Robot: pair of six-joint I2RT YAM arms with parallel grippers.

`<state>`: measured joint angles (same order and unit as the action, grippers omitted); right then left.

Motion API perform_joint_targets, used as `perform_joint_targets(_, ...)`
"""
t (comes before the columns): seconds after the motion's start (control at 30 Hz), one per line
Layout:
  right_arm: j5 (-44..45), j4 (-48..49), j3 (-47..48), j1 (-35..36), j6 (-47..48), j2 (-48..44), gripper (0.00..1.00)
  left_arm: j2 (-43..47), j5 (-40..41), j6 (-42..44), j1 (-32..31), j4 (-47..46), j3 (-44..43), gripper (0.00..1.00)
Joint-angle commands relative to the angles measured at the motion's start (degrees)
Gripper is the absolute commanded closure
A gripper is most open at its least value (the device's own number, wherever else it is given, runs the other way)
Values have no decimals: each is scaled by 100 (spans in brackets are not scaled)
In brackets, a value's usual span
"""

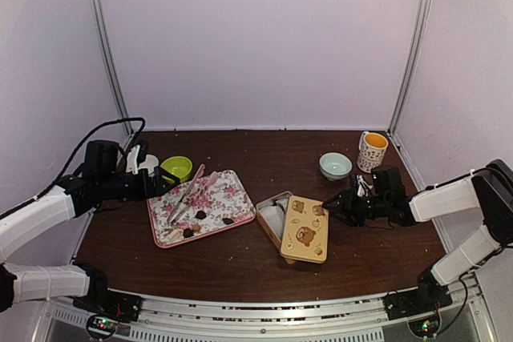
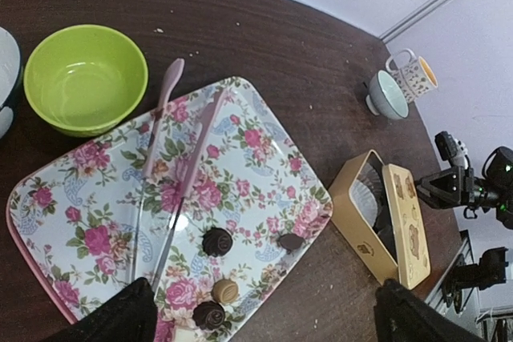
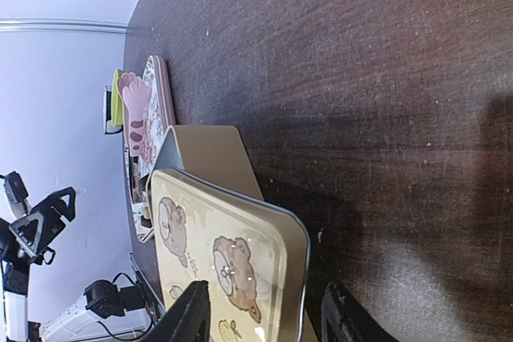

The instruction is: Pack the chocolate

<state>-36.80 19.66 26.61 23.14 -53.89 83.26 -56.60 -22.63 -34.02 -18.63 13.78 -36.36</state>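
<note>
Dark wooden worktop (image 1: 240, 266), white walls on three sides. The left gripper (image 2: 264, 322) hangs with its jaws spread wide above the near end of a floral tray (image 2: 264, 142). Pieces of chocolate (image 2: 216, 241) lie on that end of the tray, dark, tan and whitish. Pink tongs (image 2: 160, 118) rest across its far half, and a green bowl (image 2: 84, 78) stands just beyond. The right gripper (image 3: 268, 318) has its jaws apart astride a corner of the bear-printed lid (image 3: 232, 254), with a sliver of gap at one finger. The lid sits askew on a tan tin (image 2: 357, 198), leaving one end open. A pale bowl (image 1: 335, 166) and a mug (image 1: 373, 150) stand behind.
</note>
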Motion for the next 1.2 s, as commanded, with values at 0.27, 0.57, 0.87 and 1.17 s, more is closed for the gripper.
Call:
perform_joint_targets(0.27, 32, 345, -159, 83, 17, 141, 54, -1485, 321, 373, -2030, -430, -1064, 9)
perform_joint_targets(0.57, -115, 965, -329, 110, -245, 398, 55, -3048, 280, -54, -3289, -1195, -1929, 14)
perform_joint_targets(0.87, -111, 1006, -367, 202, -322, 299, 56, -4897, 272, -420, -3744, -891, -3429, 29)
perform_joint_targets(1.17, -75, 999, -482, 288, -374, 171, 54, -5512, 140, -477, -3744, -590, -3933, 44)
